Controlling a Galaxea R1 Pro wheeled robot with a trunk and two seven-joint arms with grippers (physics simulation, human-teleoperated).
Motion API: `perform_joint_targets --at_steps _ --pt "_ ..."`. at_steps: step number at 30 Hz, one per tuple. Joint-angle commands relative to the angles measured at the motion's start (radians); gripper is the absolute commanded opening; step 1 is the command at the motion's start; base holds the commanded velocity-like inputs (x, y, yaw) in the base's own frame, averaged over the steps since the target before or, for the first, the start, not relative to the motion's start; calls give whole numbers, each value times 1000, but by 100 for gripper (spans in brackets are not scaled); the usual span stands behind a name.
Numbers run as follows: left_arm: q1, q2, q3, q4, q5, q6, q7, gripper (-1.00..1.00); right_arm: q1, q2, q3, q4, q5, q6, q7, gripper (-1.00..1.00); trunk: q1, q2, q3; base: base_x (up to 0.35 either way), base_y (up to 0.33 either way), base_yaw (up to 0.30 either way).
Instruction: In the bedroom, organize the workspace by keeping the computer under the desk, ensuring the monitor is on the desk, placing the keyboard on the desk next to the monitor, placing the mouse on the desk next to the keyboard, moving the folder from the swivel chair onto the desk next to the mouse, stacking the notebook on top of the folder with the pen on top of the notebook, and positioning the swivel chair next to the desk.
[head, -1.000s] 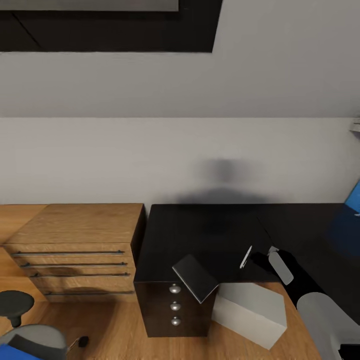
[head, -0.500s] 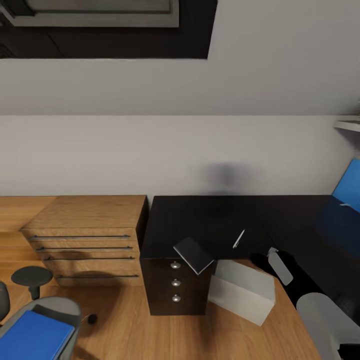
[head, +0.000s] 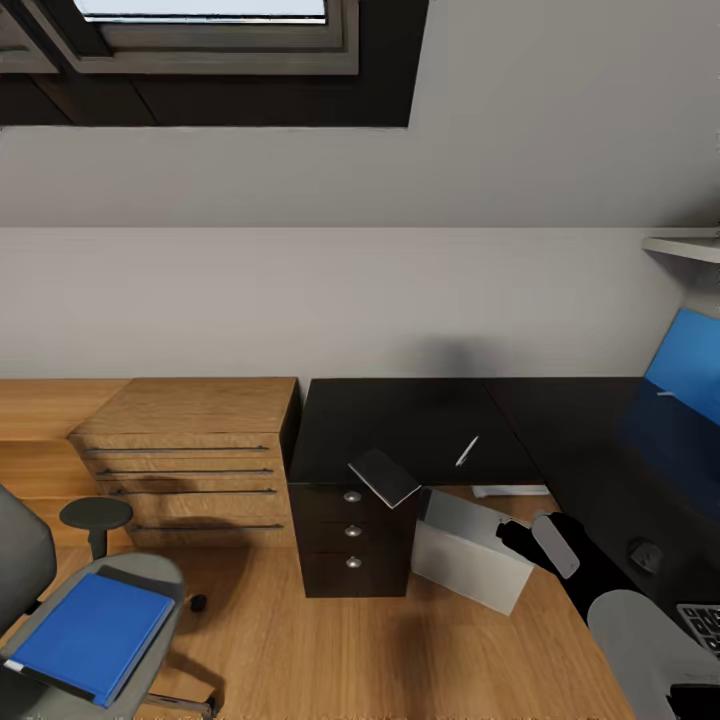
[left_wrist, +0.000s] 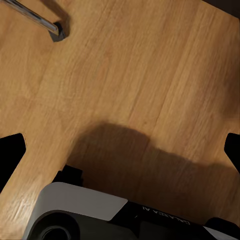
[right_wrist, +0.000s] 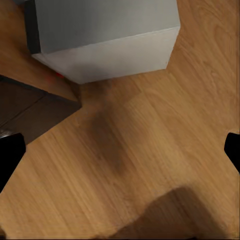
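1. Showing the workspace from the head view: the black desk (head: 420, 430) stands against the wall, beside a light-wood drawer chest (head: 185, 455).
2. The notebook (head: 384, 477) overhangs the desk's front corner above the drawers, and the pen (head: 466, 451) lies just beside it on the desktop; both wait there, probably because the folder must be set down first.
3. The blue folder (head: 90, 633) lies flat on the seat of the swivel chair (head: 25, 560), well apart from the desk.
4. The computer (head: 470, 550) sits tilted on the floor at the desk's opening, only partly underneath.
5. The mouse (head: 645, 553) and a keyboard (head: 706, 620) corner rest on the desk's right wing.
6. The left gripper (left_wrist: 120, 150) and right gripper (right_wrist: 120, 150) hang over bare floor, fingers spread wide, holding nothing.
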Motion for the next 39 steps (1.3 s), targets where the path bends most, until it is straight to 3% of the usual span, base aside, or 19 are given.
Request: perform_joint_targets --at_steps 1,4,9,19,23,30,39 --pt "0 0 2 0 9 -1 -2 100 0 0 3 4 -11 2 -9 100 0 -1 -1 -134 0 0" --pt "0 0 2 0 9 -1 -2 100 0 12 3 17 -12 2 -9 100 0 -1 -1 -87 0 0" --pt "0 2 2 0 9 -1 -1 100 0 74 2 101 -8 -27 -9 100 0 -1 -1 -30 0 0" --pt "0 1 2 0 9 0 2 100 0 135 25 317 13 -326 -6 100 0 -1 -2 -6 0 86" --pt "0 -1 3 0 9 2 3 100 0 150 55 409 66 -428 -4 100 0 -1 -3 -1 0 210" --pt "0 0 4 1 9 2 4 100 3 176 69 495 160 -553 41 100 0 -1 -6 0 0 229" --pt "0 1 3 22 10 1 4 100 26 201 72 570 347 -706 166 100 0 -1 -13 0 0 237"
